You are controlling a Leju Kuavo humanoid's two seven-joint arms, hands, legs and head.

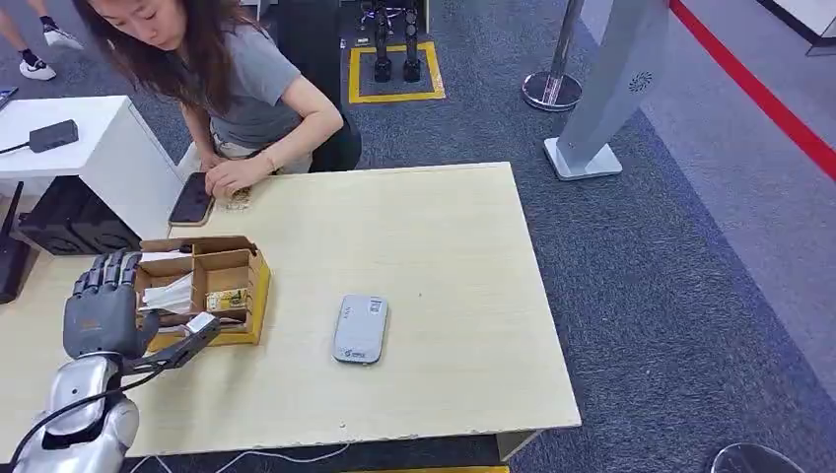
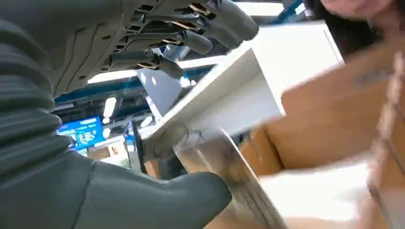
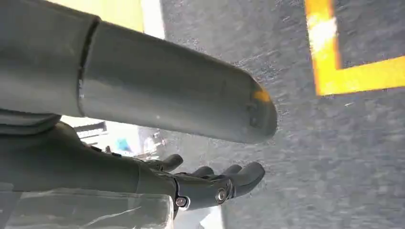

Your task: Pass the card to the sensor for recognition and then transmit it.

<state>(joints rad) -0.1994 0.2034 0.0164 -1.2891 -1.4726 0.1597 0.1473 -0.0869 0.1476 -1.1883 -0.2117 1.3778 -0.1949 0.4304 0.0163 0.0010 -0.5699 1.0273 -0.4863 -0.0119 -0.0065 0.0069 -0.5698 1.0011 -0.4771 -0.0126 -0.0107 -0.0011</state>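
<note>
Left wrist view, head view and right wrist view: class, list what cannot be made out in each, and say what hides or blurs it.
- Left wrist view: the cardboard box is smeared by blur, so its contents are unreadable there.
- Head view: markings on the grey sensor are too small to read.
- Head view: the left hand is seen from behind, so its palm cannot be seen.
- Right wrist view: the right hand is partly covered by its own thumb.
</note>
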